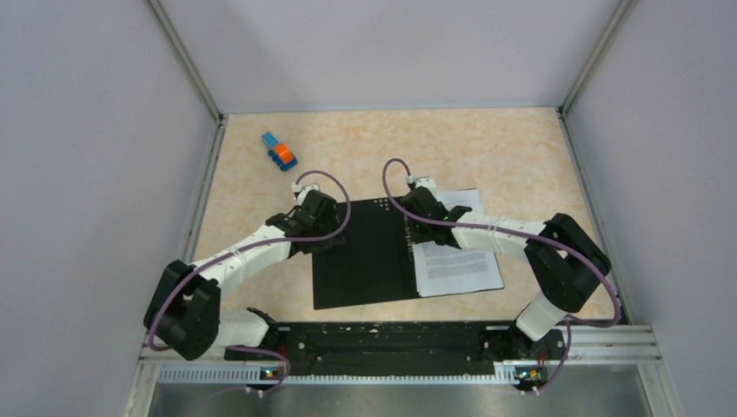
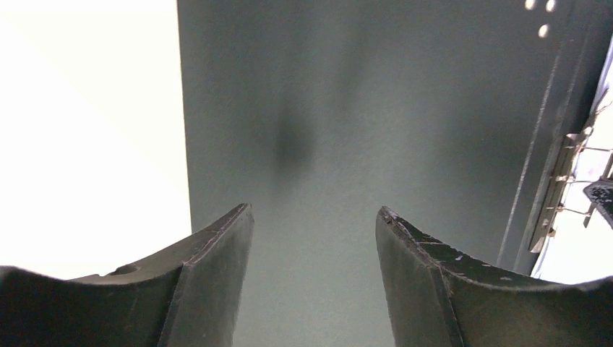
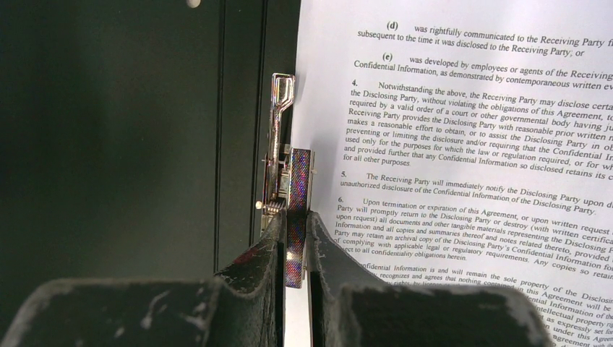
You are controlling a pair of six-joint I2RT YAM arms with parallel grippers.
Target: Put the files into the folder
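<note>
- The white paper sheets [image 1: 458, 265], printed with blocks of black text, lie one over the other, so their number cannot be counted. In the right wrist view the frame cuts off their right side.
- In the left wrist view the beige table [image 2: 87, 130] is washed out to plain white. Whether the left gripper [image 2: 314, 213] touches the surface under it cannot be told.
- The thin flat folder [image 1: 361, 261] lies open in the middle of the table with its black inside up, and its outer cover is hidden.
- The sheets lie right of the metal spine clip [image 3: 280, 137] with their left edge against it. Whether a folder half lies under them cannot be seen.
- The right gripper [image 3: 295, 217] is clenched on the flat shiny lever of the clip, just beside the edge of the sheets.
- The left gripper is released, with nothing between its fingers, over the black left half near the outer edge, well apart from the sheets.
- A small blue and orange toy block [image 1: 280, 151] lies far off at the back left.
</note>
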